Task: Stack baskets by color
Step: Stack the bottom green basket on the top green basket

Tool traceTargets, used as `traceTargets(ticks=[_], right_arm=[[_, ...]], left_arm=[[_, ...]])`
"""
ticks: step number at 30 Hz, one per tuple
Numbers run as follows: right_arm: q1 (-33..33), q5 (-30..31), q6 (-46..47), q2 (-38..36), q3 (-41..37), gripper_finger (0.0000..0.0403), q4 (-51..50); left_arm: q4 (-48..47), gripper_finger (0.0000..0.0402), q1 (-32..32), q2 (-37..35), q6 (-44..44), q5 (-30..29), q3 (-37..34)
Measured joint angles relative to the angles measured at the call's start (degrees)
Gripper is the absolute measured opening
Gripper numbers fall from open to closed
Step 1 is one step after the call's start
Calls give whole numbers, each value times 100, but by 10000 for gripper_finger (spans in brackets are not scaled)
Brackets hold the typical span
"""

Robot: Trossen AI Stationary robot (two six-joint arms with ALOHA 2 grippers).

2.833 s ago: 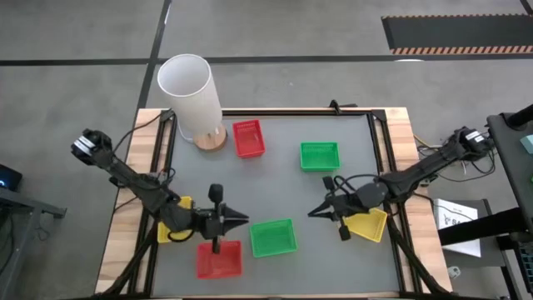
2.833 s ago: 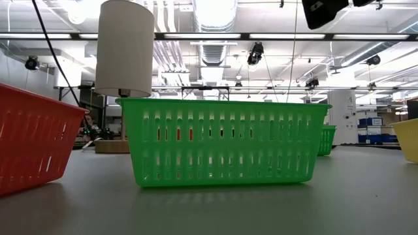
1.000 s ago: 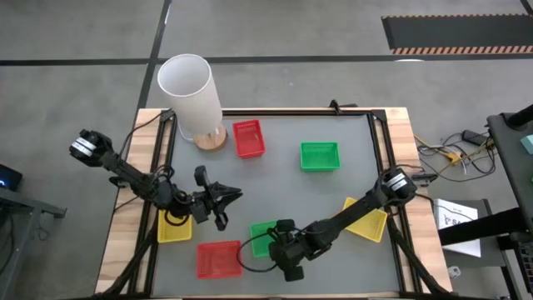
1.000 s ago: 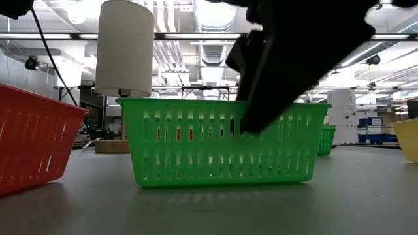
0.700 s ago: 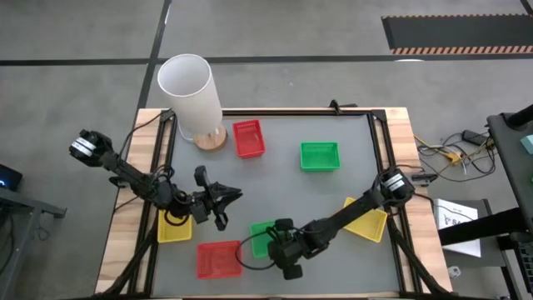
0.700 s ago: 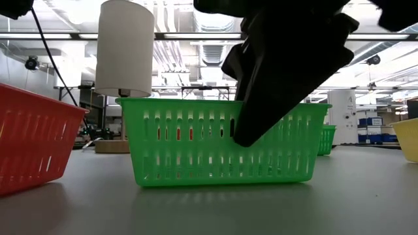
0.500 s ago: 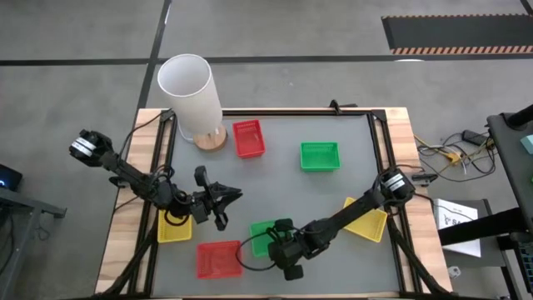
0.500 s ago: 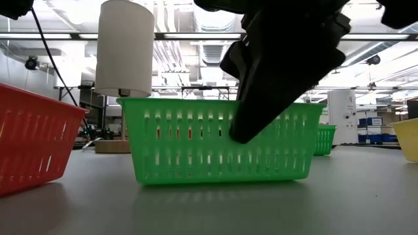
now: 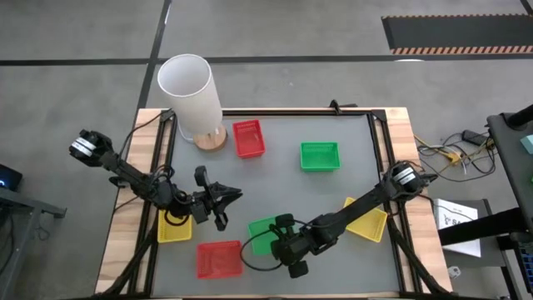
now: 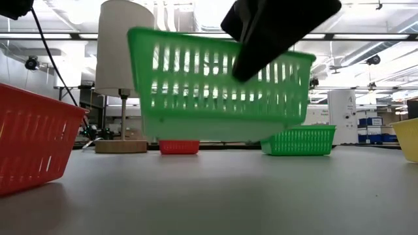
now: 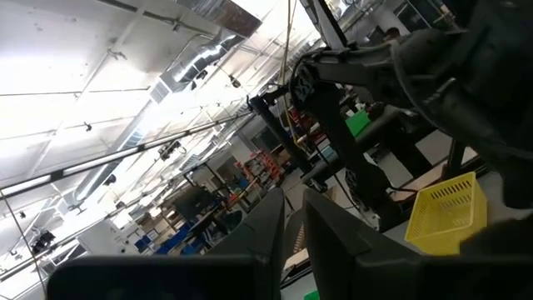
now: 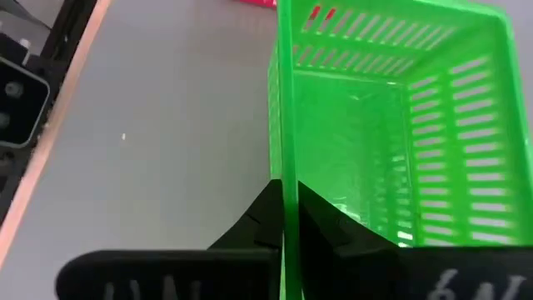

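1 green basket point(image 10: 219, 85) is held off the table by the right gripper point(image 12: 287, 218), whose fingers are clamped on the basket's side wall, 1 inside the rim and 1 outside, as the right wrist view shows. Because it is gripped at 1 wall only, the basket hangs tilted in the low view, with clear air between its base and the grey table point(image 10: 261, 196). In the high view it sits near the front of the table, mostly covered by the right arm point(image 9: 350, 215) reaching across from the right edge. The lift is judged to serve a carry toward the other green basket point(image 9: 320, 155), which rests further back on the right half, so that green may be nested in green.

The left gripper point(image 9: 223, 200) is held above the table on the left half, between the yellow basket point(image 9: 173, 228) at the left edge and the lifted green one; its fingers stand close together with only a thin slit between them in the left wrist view, and nothing is seen held. It is judged to be parked out of the right arm's path.

6 visible stacks or single baskets are counted from above. A red basket point(image 9: 248, 137) lies at the back beside the tall white cylinder point(image 9: 191, 98), another red basket point(image 9: 218, 259) lies at the front left, and a second yellow basket point(image 9: 372, 222) lies at the right edge, partly under the right arm. Whether any of these already holds a nested basket cannot be told.
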Motion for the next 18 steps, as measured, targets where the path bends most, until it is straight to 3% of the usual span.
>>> traceTargets(ticks=[10, 18], right_arm=[[-277, 471, -584, -613, -153, 8, -972], [-822, 560, -937, -1727, -1138, 8, -921]], left_arm=[[-4, 31, 2, 0, -9, -2, 7], [0, 31, 4, -2, -4, -9, 11]])
